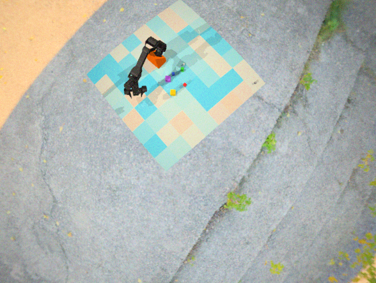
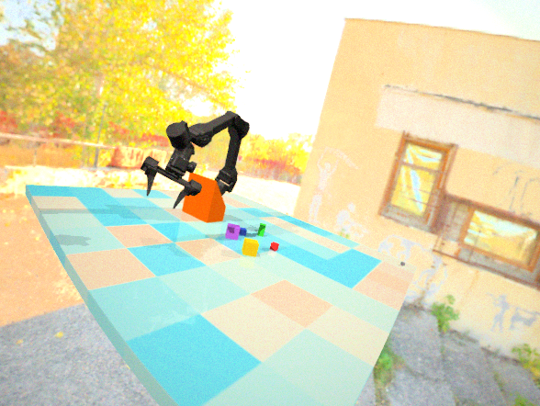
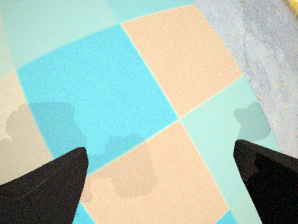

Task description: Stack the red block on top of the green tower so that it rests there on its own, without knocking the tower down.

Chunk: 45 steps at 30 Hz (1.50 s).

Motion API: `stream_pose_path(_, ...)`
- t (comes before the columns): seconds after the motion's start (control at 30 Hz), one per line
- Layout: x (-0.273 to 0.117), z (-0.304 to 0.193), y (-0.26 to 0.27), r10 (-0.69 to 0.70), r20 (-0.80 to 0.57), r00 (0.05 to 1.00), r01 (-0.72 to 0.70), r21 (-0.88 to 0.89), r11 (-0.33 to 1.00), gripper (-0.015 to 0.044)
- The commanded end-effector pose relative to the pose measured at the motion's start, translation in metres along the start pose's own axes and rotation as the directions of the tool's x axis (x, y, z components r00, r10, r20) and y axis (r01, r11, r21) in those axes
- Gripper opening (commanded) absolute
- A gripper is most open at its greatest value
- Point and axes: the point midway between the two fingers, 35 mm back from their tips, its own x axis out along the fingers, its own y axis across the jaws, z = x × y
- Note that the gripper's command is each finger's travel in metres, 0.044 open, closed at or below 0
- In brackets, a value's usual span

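Note:
A small red block [image 1: 185, 84] [image 2: 274, 246] lies on the checkered table top [image 1: 204, 96] [image 2: 193, 294], right of the other blocks. The green tower [image 1: 182, 68] [image 2: 262, 229] stands upright behind it, near the orange arm base [image 1: 156, 59] [image 2: 204, 199]. My gripper [image 1: 133, 93] [image 2: 166, 188] [image 3: 162, 153] is open and empty. It hangs above the table well to the left of all the blocks. The wrist view shows only checkered squares between the two dark fingers; no block is in it.
A yellow block [image 1: 172, 92] [image 2: 250, 246], a purple block [image 1: 167, 78] [image 2: 232, 231] and a small blue block [image 1: 173, 73] [image 2: 242, 231] lie between my gripper and the red block. The table's edge shows in the wrist view, top right.

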Motion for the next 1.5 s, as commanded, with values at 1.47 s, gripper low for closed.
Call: stream_pose_path(1.47, -0.098, 0.000, 0.430, 0.322, -0.494, 0.808, -0.561, -0.474, 0.679, 0.0440)
